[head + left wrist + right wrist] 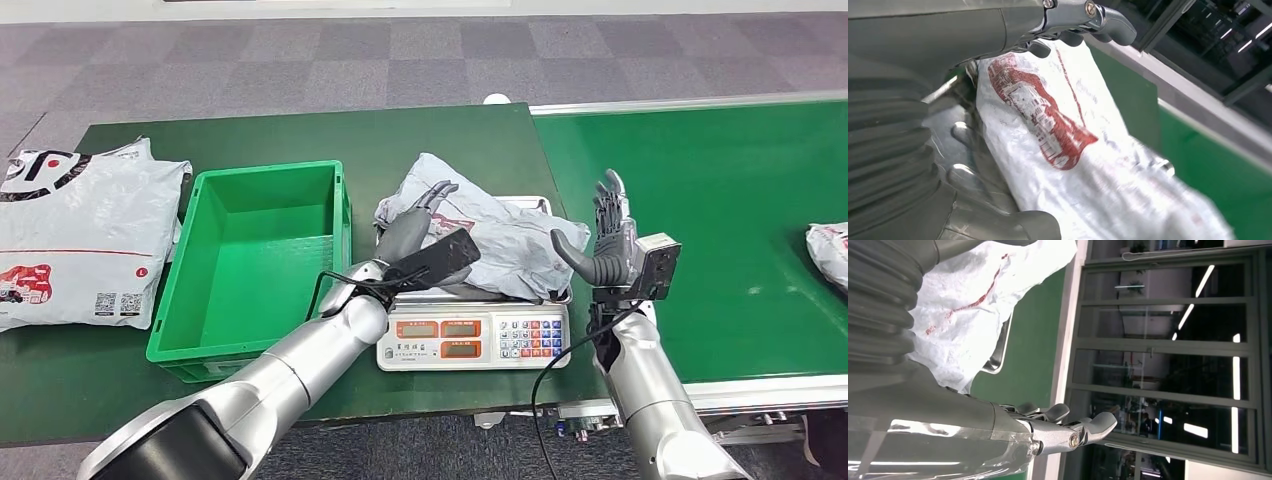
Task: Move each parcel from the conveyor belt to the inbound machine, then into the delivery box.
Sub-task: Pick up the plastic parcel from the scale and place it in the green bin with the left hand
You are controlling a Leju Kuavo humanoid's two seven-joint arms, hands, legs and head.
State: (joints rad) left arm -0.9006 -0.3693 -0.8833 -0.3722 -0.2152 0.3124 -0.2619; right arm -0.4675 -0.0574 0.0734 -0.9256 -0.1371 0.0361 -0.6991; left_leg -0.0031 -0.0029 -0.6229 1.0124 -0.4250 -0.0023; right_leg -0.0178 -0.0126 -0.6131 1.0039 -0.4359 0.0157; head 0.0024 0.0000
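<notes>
Far left on the dark green desk point(110, 375): large white-grey parcel bag point(85, 240) lying flat with red and black print and QR codes, just beside the green delivery box point(250, 265), an open plastic crate. Left hand point(415, 225) reaching over the box's right rim to the crumpled grey parcel point(500, 235), fingers spread and laid on its left end; in the left wrist view thumb under and fingers point(1098, 20) above the parcel's edge, red print facing camera, real grip or mere touch: cannot tell. Parcel resting on the steel tray of the inbound machine point(475, 340), a white weighing scale with red displays and a coloured keypad, standing right of the box near the desk's front edge. Right hand point(610, 240) upright just beside the tray's right edge, fingers spread and pointing up, thumb out toward the parcel, holding nothing, apart from the bag. Conveyor belt point(720, 200), bright green, right of the desk. Another grey parcel point(830, 250) on the belt at far right, cut off by the frame edge.
</notes>
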